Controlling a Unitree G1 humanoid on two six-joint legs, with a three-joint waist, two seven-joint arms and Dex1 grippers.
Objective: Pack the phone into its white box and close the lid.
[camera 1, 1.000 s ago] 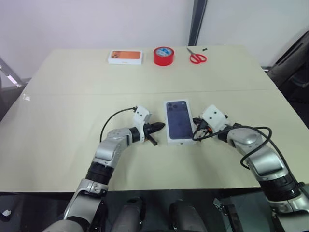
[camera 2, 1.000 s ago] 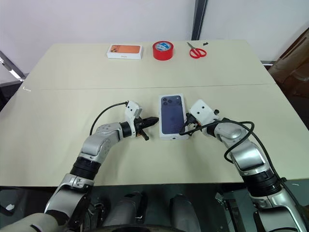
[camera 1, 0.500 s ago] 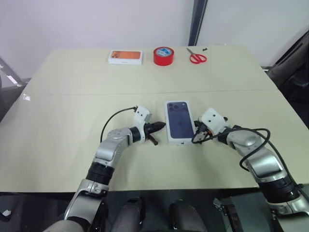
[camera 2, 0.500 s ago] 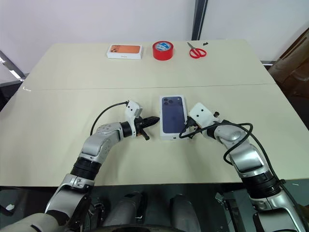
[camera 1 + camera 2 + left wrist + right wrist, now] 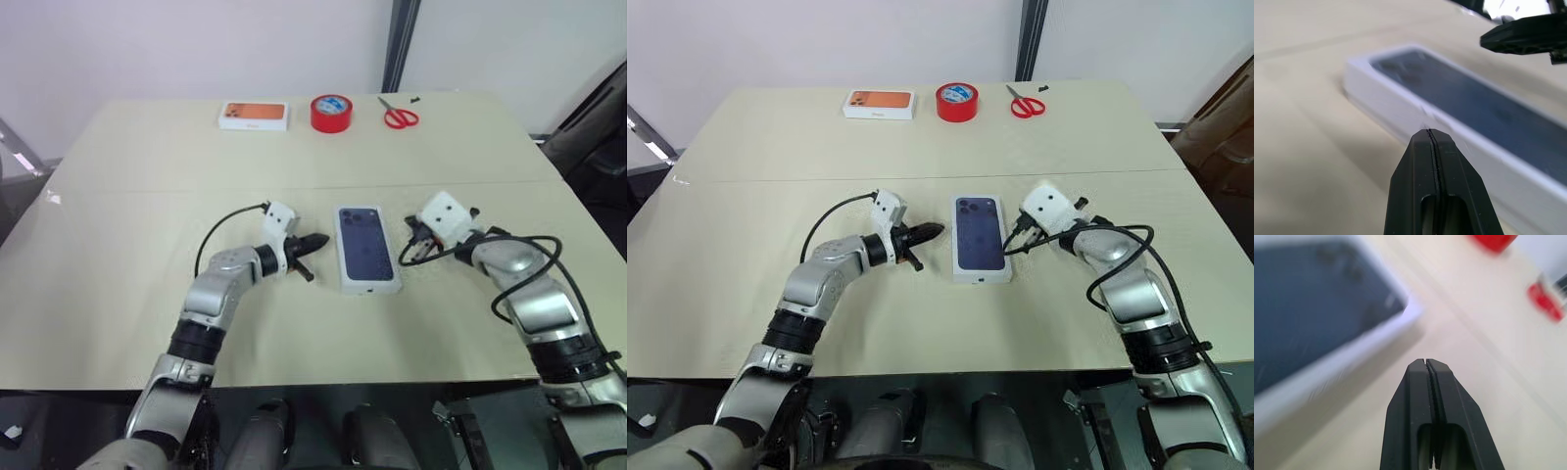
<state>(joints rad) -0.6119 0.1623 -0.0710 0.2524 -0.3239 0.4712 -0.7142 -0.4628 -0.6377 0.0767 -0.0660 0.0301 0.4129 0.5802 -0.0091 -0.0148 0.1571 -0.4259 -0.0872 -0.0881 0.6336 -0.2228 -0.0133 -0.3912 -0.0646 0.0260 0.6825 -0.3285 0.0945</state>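
Observation:
The white box (image 5: 369,287) lies closed in the middle of the table. Its lid (image 5: 365,245) sits on top, the printed dark blue phone facing up. The phone itself is hidden. My left gripper (image 5: 315,241) hovers just left of the box, shut and empty, pointing at its long side; the left wrist view shows its closed tips (image 5: 1430,131) in front of the box wall (image 5: 1396,105). My right gripper (image 5: 409,253) hangs a little off the box's right side, also shut with nothing in it, its tips (image 5: 1425,361) near a box corner (image 5: 1408,313).
Along the far edge of the beige table (image 5: 118,245) lie a white box with an orange phone picture (image 5: 254,116), a red tape roll (image 5: 331,113) and red scissors (image 5: 400,117). Black cables loop from both wrists.
Both grippers have lifted and drawn back from the box's sides, the right one more clearly, up and to the right. The box has stayed in place.

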